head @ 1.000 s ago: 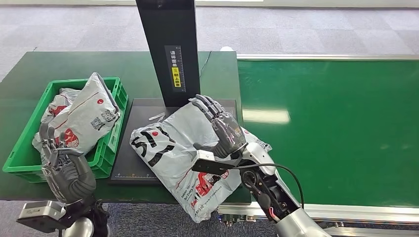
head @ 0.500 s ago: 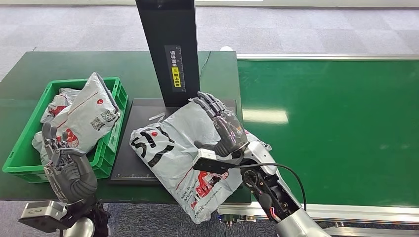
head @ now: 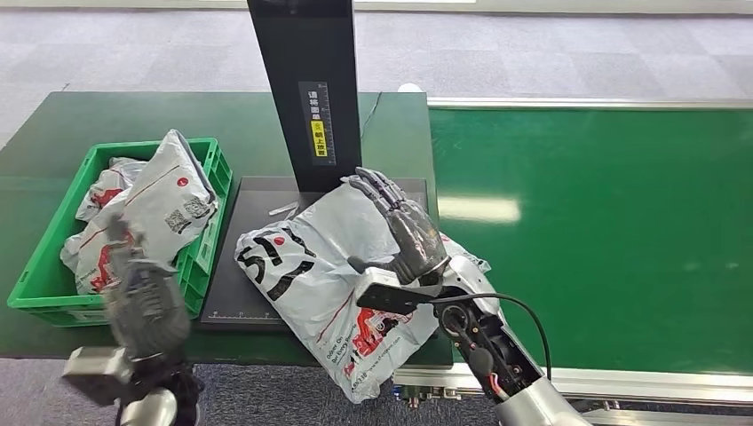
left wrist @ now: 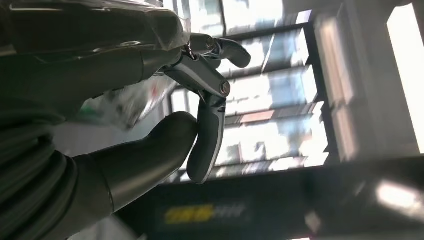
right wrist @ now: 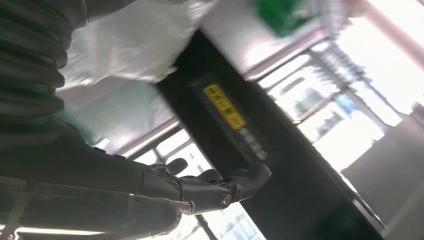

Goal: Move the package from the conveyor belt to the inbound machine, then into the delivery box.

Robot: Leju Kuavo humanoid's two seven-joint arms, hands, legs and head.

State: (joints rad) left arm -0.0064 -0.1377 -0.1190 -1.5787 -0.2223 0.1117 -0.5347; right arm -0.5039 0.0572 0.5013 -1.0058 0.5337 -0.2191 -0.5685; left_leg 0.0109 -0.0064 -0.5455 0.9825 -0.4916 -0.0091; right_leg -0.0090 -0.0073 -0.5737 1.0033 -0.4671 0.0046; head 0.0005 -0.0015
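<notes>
A grey-white package (head: 311, 266) with black and red print lies across the black plate (head: 244, 213) of the inbound machine, its near end hanging over the table's front edge. My right hand (head: 404, 235) stands upright over the package's right side with its fingers spread and nothing in it. The right wrist view shows the same stretched fingers (right wrist: 200, 192) below the package (right wrist: 130, 45). My left hand (head: 142, 297) is raised and blurred at the table's front left, in front of the green delivery box (head: 53, 222). It holds nothing, and its fingers (left wrist: 210, 125) are loosely bent.
The machine's black column (head: 306, 89) rises behind the plate. The green box holds several packages (head: 164, 200), one standing above its rim. The green conveyor belt (head: 604, 231) runs along the right, with grey carpet floor beyond the table.
My left hand has moved a little to the right and now shows blurred. The right hand and the package have barely shifted.
</notes>
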